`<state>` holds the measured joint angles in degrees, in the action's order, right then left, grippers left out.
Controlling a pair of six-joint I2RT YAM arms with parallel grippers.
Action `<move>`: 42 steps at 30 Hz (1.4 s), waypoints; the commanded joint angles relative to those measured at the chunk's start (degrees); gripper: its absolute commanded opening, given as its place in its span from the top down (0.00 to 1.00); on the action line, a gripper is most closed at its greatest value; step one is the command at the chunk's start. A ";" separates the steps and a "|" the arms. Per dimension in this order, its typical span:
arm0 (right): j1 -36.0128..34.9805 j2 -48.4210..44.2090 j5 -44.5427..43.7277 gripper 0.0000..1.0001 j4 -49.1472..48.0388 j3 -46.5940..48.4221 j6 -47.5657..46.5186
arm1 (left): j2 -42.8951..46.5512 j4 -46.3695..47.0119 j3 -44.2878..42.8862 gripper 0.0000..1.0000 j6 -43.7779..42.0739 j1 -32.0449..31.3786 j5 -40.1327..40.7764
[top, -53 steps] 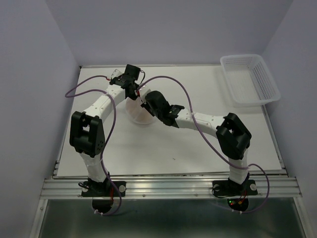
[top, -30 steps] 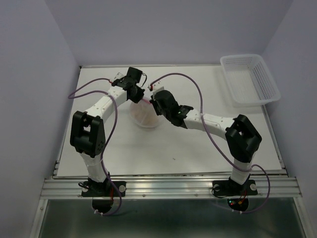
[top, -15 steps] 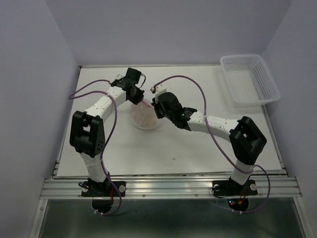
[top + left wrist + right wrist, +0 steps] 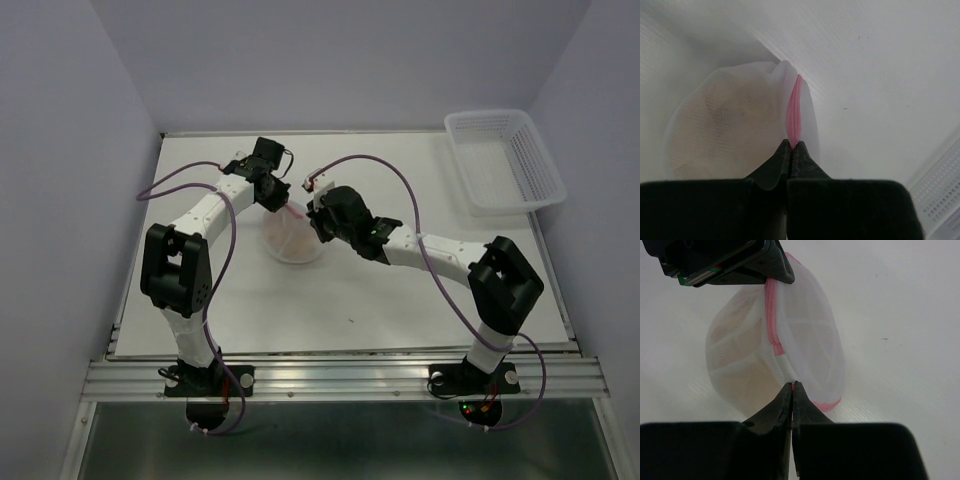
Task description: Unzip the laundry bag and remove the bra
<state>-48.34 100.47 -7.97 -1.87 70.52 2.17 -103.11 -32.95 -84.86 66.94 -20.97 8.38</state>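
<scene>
The laundry bag [image 4: 292, 238] stands on edge between both arms. We find the left gripper [image 4: 791, 148] clamped on its pink zipper [image 4: 794, 112], the right gripper [image 4: 792, 387] pinched shut on the opposite rim; the zipper runs between them. The bra [image 4: 715, 117] lies inside.

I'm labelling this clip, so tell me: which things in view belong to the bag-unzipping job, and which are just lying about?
In the job:
laundry bag
bra, a beige shape inside the mesh
left gripper and right gripper, both shut on the bag

Lying about:
white basket, far right corner
</scene>
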 commanded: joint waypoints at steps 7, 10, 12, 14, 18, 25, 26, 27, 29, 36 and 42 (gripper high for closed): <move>3.68 -3.70 -5.65 0.99 4.07 -3.19 7.57 | 4.14 3.68 3.64 1.00 -3.39 4.00 5.42; 6.14 -4.49 -4.95 0.99 3.80 -4.78 9.33 | 5.37 5.78 5.40 1.00 -4.71 5.06 4.54; 7.37 -5.10 -2.16 0.99 3.63 -5.48 9.95 | 5.81 6.41 6.46 1.00 -5.59 5.59 4.36; 8.08 -5.45 -1.01 0.99 2.75 -6.27 11.01 | 5.99 6.49 6.72 1.00 -6.81 6.47 4.54; 8.61 -4.93 -0.29 0.99 2.48 -7.59 11.44 | 6.17 8.25 6.90 1.00 -10.07 7.52 3.57; 11.16 -4.93 5.40 0.99 1.88 -7.59 10.93 | 4.85 16.85 7.51 1.00 -22.36 7.88 -10.81; 11.16 -5.02 6.98 0.99 0.56 -6.90 10.83 | 4.59 17.74 7.25 1.00 -24.20 7.35 -15.19; 11.16 -4.93 9.96 0.99 0.20 -6.45 11.01 | 4.50 17.48 6.90 0.96 -26.05 6.83 -15.85; 11.16 -4.58 10.95 0.99 -0.24 -5.57 11.10 | 5.11 17.48 6.73 0.75 -27.47 5.68 -15.77; 11.16 -4.93 15.44 0.99 -1.82 -3.46 13.29 | 7.57 15.90 7.16 0.17 -29.23 4.62 -16.03; 8.18 -5.37 14.82 0.99 -3.05 -3.11 14.44 | 12.92 12.65 8.21 0.12 -29.85 3.75 -15.76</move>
<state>-37.74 97.30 5.87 -3.01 64.75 15.86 -97.34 -19.07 -77.49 39.18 -16.56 -7.86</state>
